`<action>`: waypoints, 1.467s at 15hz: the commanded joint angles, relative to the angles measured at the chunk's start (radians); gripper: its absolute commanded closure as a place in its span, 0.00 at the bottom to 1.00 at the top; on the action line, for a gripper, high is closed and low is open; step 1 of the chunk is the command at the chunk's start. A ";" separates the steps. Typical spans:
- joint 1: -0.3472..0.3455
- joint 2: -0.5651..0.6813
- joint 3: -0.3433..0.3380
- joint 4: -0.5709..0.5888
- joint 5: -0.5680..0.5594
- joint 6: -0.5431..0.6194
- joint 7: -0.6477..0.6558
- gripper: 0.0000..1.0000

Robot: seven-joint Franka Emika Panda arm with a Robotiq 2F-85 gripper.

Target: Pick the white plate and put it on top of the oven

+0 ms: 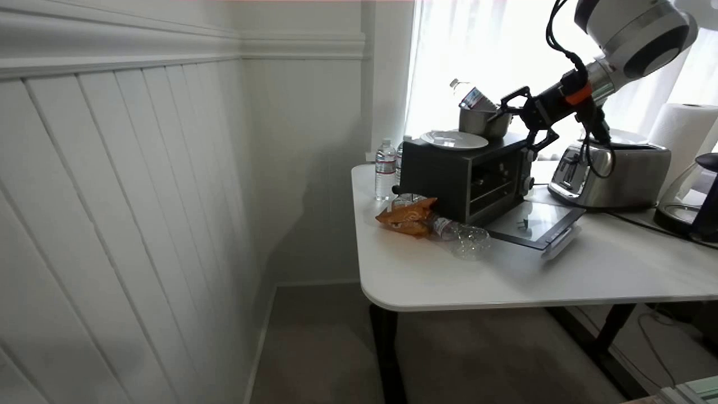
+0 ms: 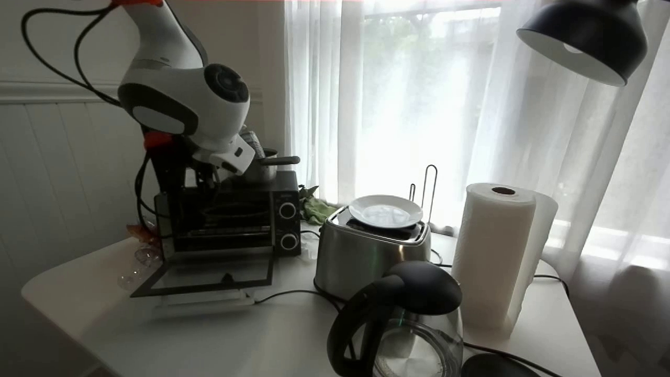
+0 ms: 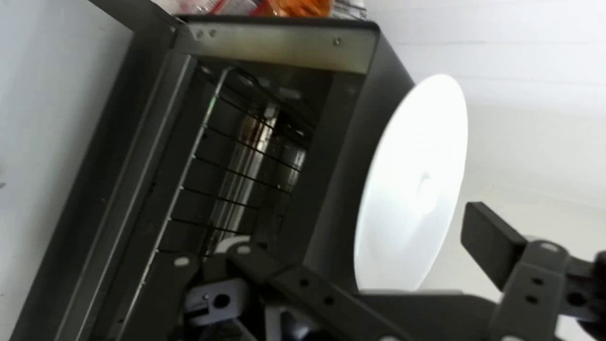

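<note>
Plate (image 1: pixel 454 140) on toaster oven (image 1: pixel 435 175), nine o'clock from the gripper (image 1: pixel 512 132) in an exterior view.
Fingers (image 3: pixel 490 244) stand apart, holding nothing (withdrawal toward three o'clock presumably follows).

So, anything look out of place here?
Yes: a bottle leans in the pot on the oven and a plate lies on top of the toaster, both unusual spots; the oven door hangs open, seemingly needlessly.

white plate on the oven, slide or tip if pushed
The white plate looks smooth and glossy, so it may slide on the oven. It sits low and wide, so tipping seems unlikely; being thin, it might chip if dropped.
</note>
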 commanded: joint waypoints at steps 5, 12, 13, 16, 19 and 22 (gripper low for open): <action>-0.018 -0.157 0.007 -0.143 -0.600 -0.050 0.303 0.00; -0.301 -0.282 0.084 0.021 -1.170 -0.453 0.338 0.00; -0.240 -0.290 0.001 0.067 -1.241 -0.512 0.318 0.00; -0.221 -0.306 -0.092 0.244 -1.343 -0.740 0.163 0.00; -0.197 -0.312 -0.140 0.257 -1.318 -0.773 0.124 0.00; -0.198 -0.308 -0.192 0.337 -1.315 -0.871 0.030 0.00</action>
